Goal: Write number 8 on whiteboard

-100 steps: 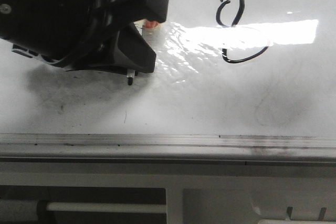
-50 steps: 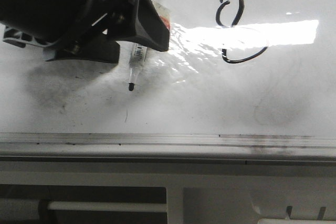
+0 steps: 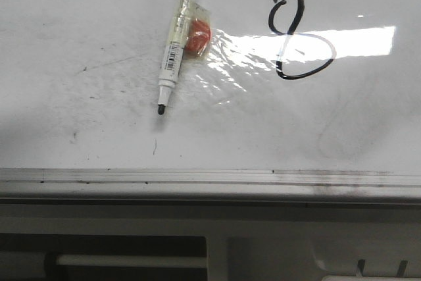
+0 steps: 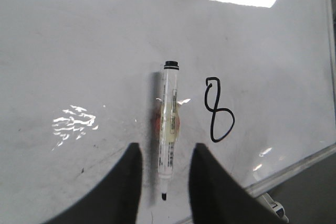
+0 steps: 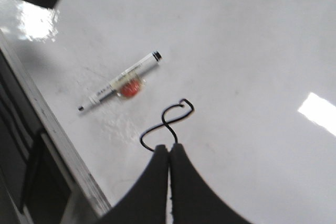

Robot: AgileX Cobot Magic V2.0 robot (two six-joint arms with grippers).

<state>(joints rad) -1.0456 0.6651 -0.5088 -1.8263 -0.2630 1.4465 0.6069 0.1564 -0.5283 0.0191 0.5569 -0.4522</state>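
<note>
A black hand-drawn number 8 [image 3: 294, 36] stands on the whiteboard [image 3: 99, 24], with a narrow upper loop open at the left and a wider lower loop. It also shows in the left wrist view [image 4: 217, 110] and in the right wrist view [image 5: 167, 121]. A white marker [image 3: 176, 43] with an orange blob taped to it lies flat on the board, tip toward the rail. My left gripper [image 4: 164, 151] is open above the marker [image 4: 169, 129], fingers either side, not touching. My right gripper [image 5: 169, 148] is shut and empty, above the 8. Neither gripper shows in the front view.
The silver edge rail [image 3: 210, 177] runs along the board's near side, with the robot's grey base [image 3: 263, 241] below it. Bright glare [image 3: 355, 41] lies across the 8's lower loop. Grey smudges and small black flecks [image 3: 74, 137] mark the board.
My left gripper has let go of the marker and pulled back out of the front view. The marker now lies flat on the board. The 8 is unchanged.
</note>
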